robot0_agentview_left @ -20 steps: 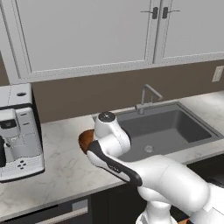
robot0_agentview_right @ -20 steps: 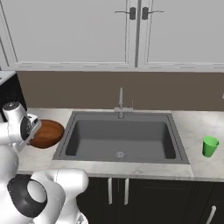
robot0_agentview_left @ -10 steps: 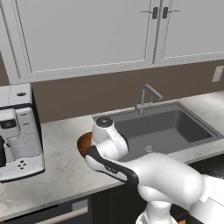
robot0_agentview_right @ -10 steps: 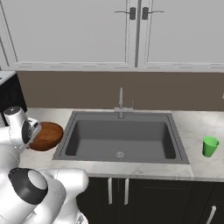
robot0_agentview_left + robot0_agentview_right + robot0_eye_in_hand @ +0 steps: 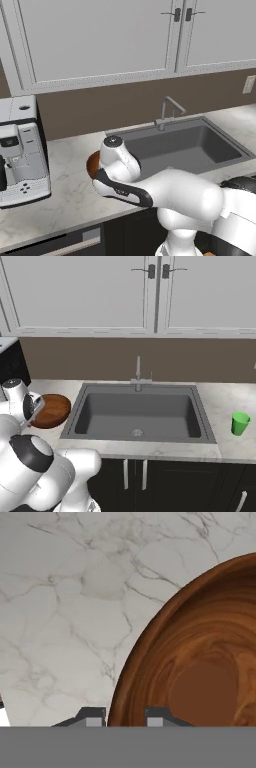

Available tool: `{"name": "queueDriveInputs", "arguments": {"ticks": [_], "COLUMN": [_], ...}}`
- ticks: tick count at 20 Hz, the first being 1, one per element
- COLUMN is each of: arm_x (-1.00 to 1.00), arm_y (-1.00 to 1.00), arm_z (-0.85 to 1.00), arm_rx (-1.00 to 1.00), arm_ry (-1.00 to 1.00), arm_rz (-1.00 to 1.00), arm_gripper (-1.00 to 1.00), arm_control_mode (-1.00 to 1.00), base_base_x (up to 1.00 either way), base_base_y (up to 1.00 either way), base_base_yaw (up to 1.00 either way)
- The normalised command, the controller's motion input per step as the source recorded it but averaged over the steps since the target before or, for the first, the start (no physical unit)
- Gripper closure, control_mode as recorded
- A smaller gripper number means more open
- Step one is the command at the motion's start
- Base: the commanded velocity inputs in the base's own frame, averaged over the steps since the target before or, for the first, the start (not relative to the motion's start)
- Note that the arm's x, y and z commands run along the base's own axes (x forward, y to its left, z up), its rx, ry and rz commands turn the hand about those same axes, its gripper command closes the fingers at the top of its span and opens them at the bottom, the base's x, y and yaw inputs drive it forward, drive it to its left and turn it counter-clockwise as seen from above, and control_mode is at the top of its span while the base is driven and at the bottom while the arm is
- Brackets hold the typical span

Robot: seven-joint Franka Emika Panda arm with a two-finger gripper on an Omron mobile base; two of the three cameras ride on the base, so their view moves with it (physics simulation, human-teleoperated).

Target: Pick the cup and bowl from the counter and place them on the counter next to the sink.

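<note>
The fingers (image 5: 123,717) straddle the near rim of the bowl (image 5: 200,657), one tip outside on the marble side and one inside, clamped narrowly on that rim. The bowl sits on the white surface (image 5: 220,401) just left of the sink (image 5: 137,416), with the arm's wrist over its left edge in the right base view. Farther right, past the basin, the green cup (image 5: 240,423) stands upright on the surface beside the sink. A coffee machine (image 5: 20,150) stands left of the bowl.
</note>
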Motion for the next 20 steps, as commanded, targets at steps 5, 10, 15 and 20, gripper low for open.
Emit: {"name": "queueDriveInputs", "arguments": {"ticks": [5,10,15,20], "arm_x": [0.0,0.0,-0.11,-0.33], "arm_y": [0.0,0.0,0.08,0.14], "arm_z": [0.0,0.0,0.12,0.56], "arm_rx": [0.0,0.0,0.0,0.0], "arm_ry": [0.0,0.0,-0.01,-0.09], "arm_rz": [0.0,0.0,0.0,0.03], "arm_gripper": [-1.0,-1.0,-1.0,-1.0], "arm_control_mode": [-1.0,-1.0,-1.0,-1.0], "base_base_x": [0.0,0.0,0.0,0.0], "base_base_y": [0.0,0.0,0.0,0.0], "base_base_yaw": [0.0,0.0,0.0,0.0]}}
